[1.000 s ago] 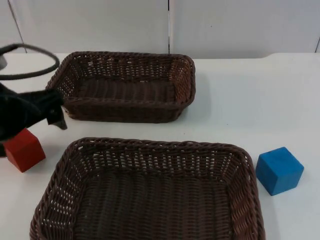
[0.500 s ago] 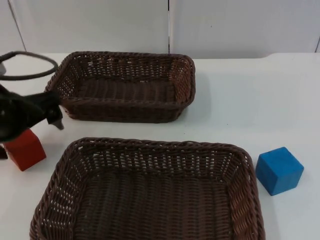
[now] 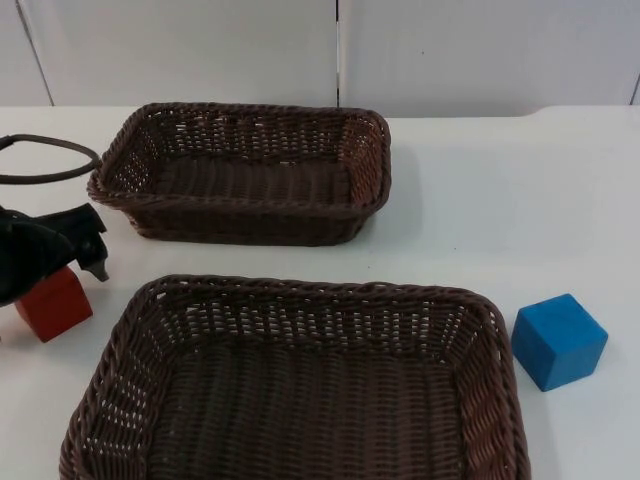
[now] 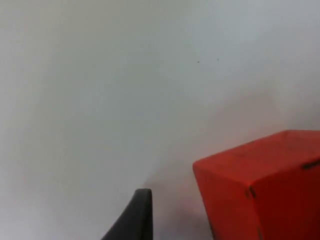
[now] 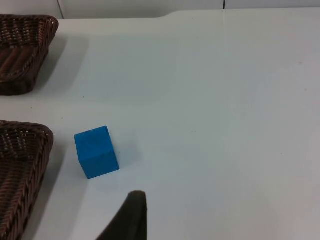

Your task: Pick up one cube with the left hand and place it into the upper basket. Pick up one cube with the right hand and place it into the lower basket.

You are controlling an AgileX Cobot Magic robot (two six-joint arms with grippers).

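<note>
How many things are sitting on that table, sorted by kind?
Baskets: 2, the upper basket and the lower basket.
Cubes: 2, the red cube and the blue cube.
Total: 4

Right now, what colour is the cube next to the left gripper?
Red. The cube shows best in the left wrist view, close by the left gripper.

Open bench (image 3: 500, 190) lies right of the far basket (image 3: 250, 170). A narrow bare strip separates it from the near basket (image 3: 300, 380), whose walls crowd the red cube (image 3: 52, 305) left and blue cube (image 3: 558, 340) right.
</note>
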